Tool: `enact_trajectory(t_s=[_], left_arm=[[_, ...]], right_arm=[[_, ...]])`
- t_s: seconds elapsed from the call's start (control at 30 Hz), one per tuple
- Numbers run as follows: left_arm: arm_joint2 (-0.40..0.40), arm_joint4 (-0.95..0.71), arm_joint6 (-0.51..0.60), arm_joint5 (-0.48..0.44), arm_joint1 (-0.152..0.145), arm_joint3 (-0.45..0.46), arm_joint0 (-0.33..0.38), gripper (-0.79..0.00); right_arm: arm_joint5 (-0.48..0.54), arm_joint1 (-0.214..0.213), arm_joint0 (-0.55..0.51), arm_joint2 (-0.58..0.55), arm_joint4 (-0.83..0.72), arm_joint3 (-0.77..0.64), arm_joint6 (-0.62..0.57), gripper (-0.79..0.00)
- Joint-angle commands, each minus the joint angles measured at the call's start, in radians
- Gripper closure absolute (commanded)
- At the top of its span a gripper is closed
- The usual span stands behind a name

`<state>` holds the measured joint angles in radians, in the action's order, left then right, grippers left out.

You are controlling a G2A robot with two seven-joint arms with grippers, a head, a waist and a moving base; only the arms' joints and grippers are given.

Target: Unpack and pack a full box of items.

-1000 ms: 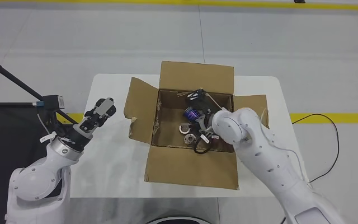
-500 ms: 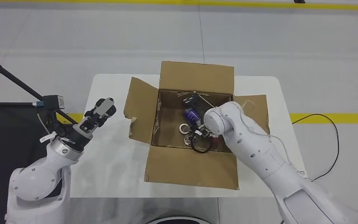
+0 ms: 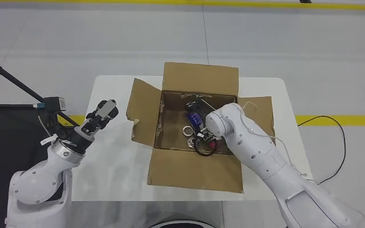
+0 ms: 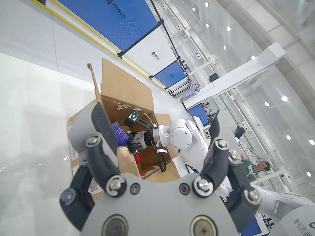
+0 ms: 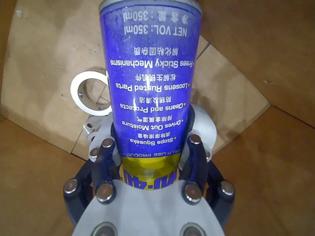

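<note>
An open cardboard box stands in the middle of the white table. My right gripper is down inside the box, shut on a blue and yellow spray can near its yellow end. From above, the can lies in the box's middle, with the right gripper just beside it. A metal ring and another metal part rest on the box floor under the can. My left gripper hangs open and empty over the table, left of the box.
A black cable loop hangs from the right arm's wrist, and the red piece is the can's top. The four box flaps are folded outwards. Bare table lies left of the box around the left gripper.
The right arm's elbow and wrist have shifted left over the box, and the can in its gripper has turned a little. The left arm has not moved.
</note>
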<state>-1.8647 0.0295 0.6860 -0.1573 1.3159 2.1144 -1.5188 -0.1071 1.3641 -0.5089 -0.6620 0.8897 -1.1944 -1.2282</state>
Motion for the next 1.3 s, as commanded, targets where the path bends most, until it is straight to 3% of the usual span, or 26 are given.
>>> enact_trajectory(t_s=[0.0, 0.4, 0.63, 0.87, 1.07, 1.27], left_arm=[[0.000, 0.000, 0.000, 0.000, 0.000, 0.000, 0.000, -0.785], [0.000, 0.000, 0.000, 0.000, 0.000, 0.000, 0.000, -0.785], [0.000, 0.000, 0.000, 0.000, 0.000, 0.000, 0.000, -0.785], [0.000, 0.000, 0.000, 0.000, 0.000, 0.000, 0.000, -0.785], [0.000, 0.000, 0.000, 0.000, 0.000, 0.000, 0.000, -0.785], [0.000, 0.000, 0.000, 0.000, 0.000, 0.000, 0.000, -0.785]], right_arm=[[-0.002, -0.004, -0.008, -0.011, 0.010, -0.038, -0.004, 0.000], [0.012, -0.064, -0.143, -0.165, 0.134, -0.467, -0.052, 0.000], [0.028, -0.113, -0.288, -0.391, 0.185, -0.755, -0.020, 0.000], [-0.059, -0.150, -0.475, -0.687, 0.302, -0.985, 0.023, 0.000], [-0.075, -0.167, -0.551, -0.889, 0.341, -0.971, -0.034, 0.000], [-0.026, -0.179, -0.553, -1.013, 0.282, -0.766, -0.102, 0.000]])
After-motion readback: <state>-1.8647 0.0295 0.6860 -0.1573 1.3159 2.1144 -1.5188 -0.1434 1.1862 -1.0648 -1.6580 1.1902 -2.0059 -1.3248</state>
